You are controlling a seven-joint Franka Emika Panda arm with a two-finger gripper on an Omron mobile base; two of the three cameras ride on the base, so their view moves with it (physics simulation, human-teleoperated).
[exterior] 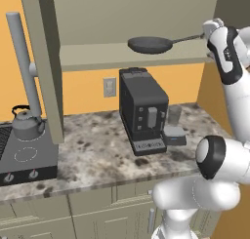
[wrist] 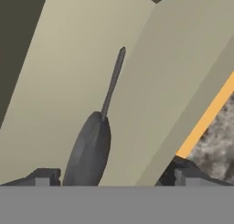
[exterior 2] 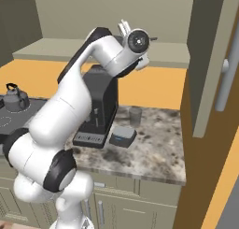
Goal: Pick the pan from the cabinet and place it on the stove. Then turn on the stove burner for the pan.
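The dark grey pan [exterior: 150, 44] lies on the lower shelf of the open cabinet [exterior: 97, 55], its thin handle [exterior: 188, 38] pointing right. My gripper [exterior: 209, 29] hovers at shelf height out in front of the pan, apart from it. In the hand view the pan [wrist: 89, 150] appears edge-on between my open gripper [wrist: 113, 177] fingertips, with nothing held. The stove [exterior: 29, 157] sits at the far left of the counter, with white burner rings and two front knobs.
A grey kettle [exterior: 27, 123] stands on the stove's back burner. The open cabinet door [exterior: 46, 62] hangs between stove and shelf. A black coffee machine [exterior: 144, 111] and a glass [exterior: 174, 115] stand below the shelf. The other door [exterior 2: 210, 60] juts out at right.
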